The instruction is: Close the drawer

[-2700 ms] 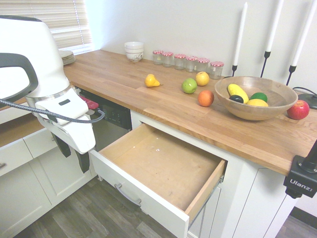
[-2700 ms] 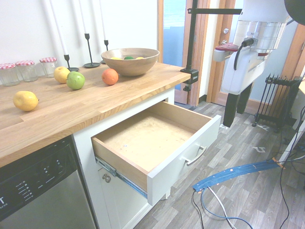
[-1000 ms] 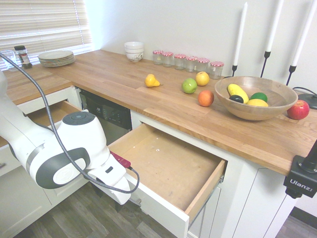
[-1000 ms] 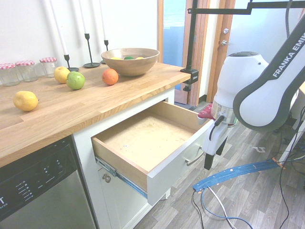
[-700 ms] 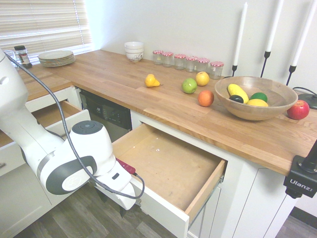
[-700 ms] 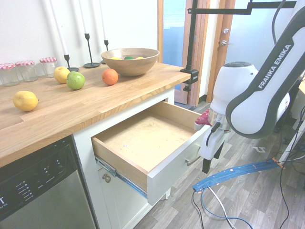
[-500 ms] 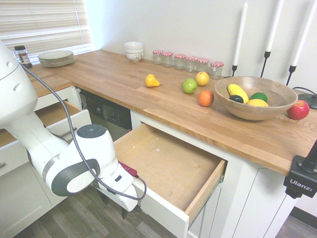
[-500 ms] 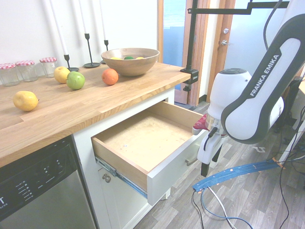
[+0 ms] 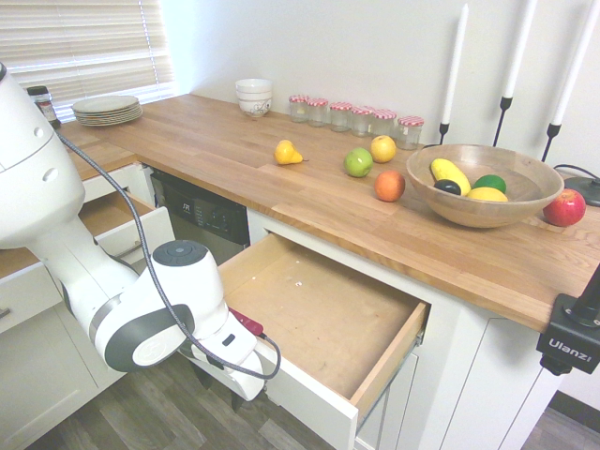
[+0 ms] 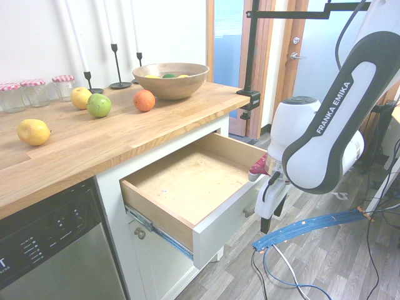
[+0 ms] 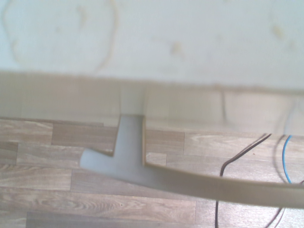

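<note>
Claw (image 10: pixel 271 222) is wide, two dark fingers (image 10: pixel 265 224) apart, pointing down, just outside the front of the drawer (image 9: pixel 323 319), near its hdl (image 11: pixel 199 184). Can't tell from ext views if fingers touch hdl or front.

Drawer is open, pulled well out of the cab, right beside claw; in 1st ext view it runs off to claw's R. Its bare-wood box is higher than the fingertips. Wrist cam: white front's top edge (blurry), curved bar hdl below claw cam, wood-look floor (image 11: pixel 95 199) under that, plus dark + blue cables.

Bench (image 9: pixel 234 169) is above claw level, beyond the drawer. On it, up and R of claw in 1st ext view: yellow pear (image 9: pixel 285 153), green apple (image 9: pixel 358 162), yellow fruit (image 9: pixel 382 148), orange (image 9: pixel 389 186), then farther R the wood bowl (image 9: pixel 483 216) w/ assorted fruit, red apple (image 9: pixel 564 208) just beside it. Row of jars (image 9: pixel 344 116) w/ red-white lids + stacked white bowls (image 9: pixel 254 98) sit farther back from claw, near the wall. Plate stack (image 9: pixel 107 112) up-L of claw.

D/W (image 9: pixel 202 216) w/ dark panel is behind claw, same view; a narrower white drawer (image 9: pixel 136 239), also open, up-L of claw.
</note>
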Motion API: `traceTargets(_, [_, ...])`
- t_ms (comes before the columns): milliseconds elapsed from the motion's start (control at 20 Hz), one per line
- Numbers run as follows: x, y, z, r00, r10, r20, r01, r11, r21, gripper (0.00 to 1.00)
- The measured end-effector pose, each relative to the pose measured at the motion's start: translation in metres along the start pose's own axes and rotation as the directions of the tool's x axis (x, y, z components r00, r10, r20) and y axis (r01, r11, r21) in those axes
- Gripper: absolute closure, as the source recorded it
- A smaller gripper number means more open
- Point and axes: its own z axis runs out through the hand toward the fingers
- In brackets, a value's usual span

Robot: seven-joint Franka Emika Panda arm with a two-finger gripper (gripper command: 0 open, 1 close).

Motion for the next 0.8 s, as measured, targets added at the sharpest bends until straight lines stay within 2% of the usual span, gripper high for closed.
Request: traceTargets(800, [0.0062,-0.0016,-0.0031,1.0,0.008,-0.007,-0.008,1.0,0.012,1.0])
